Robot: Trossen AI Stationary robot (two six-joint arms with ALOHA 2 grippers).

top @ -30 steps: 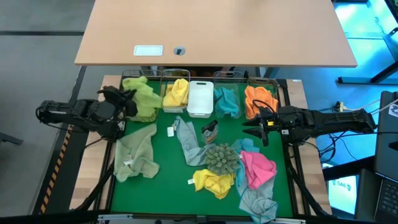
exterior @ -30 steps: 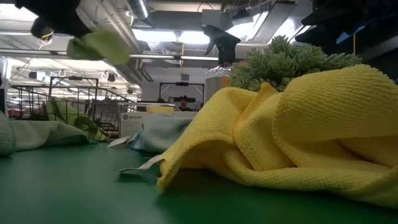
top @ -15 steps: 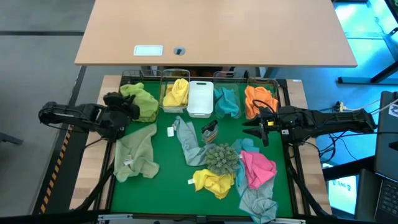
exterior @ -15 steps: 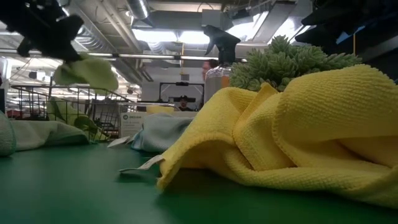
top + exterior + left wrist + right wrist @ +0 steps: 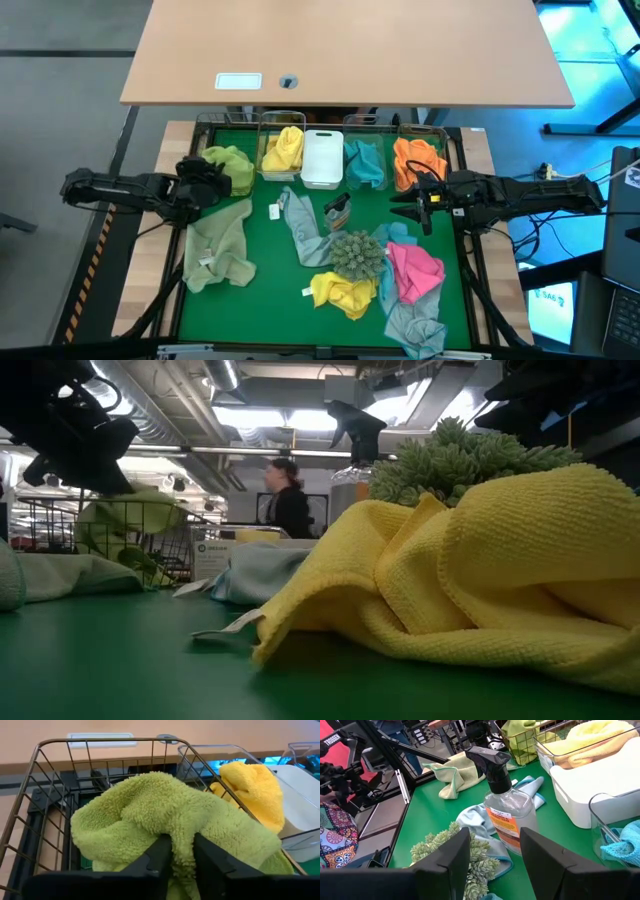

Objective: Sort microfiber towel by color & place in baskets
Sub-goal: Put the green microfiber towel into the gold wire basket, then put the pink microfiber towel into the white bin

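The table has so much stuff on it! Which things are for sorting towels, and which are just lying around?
For the job:
lime towel in the left pincer
wire basket
yellow towel
pink towel

Just lying about:
spray bottle
spiky green ball

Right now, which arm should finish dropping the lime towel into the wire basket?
Left. The left gripper is already opening to release the lime towel, directly over the wire basket. The right gripper is open, empty and far across the table near the orange towel.
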